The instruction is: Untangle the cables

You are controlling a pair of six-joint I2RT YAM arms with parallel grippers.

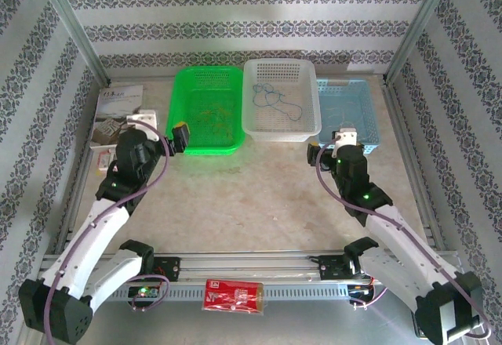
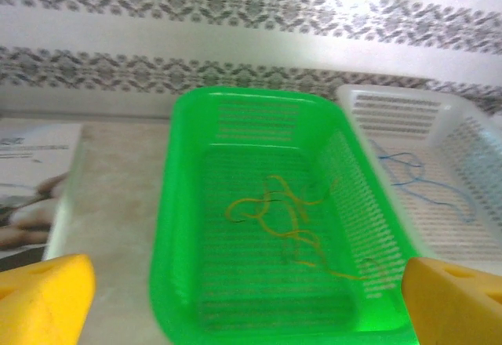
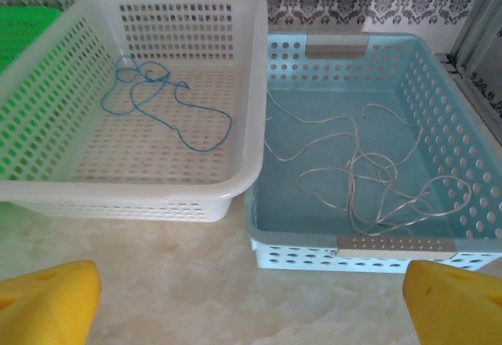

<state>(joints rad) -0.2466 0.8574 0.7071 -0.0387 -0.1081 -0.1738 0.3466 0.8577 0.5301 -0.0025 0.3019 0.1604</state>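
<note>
L gripper (image 2: pixel 249 304) jaws wide apart, empty; R gripper (image 3: pixel 251 307) same; yellow cable (image 2: pixel 302 235) dead ahead of L in green basket (image 2: pixel 167 204), lying far-left to near-right; blue cable (image 3: pixel 147 74) in white basket (image 3: pixel 256 86), ahead-left of R; grey cable (image 3: pixel 354 168) in blue basket (image 3: pixel 471 165), ahead-right of R; none touching

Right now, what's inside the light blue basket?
A pale grey cable lies in loose loops inside the light blue basket. Its near wall hides the closest strip of floor, and the white basket overlaps its left rim.
</note>
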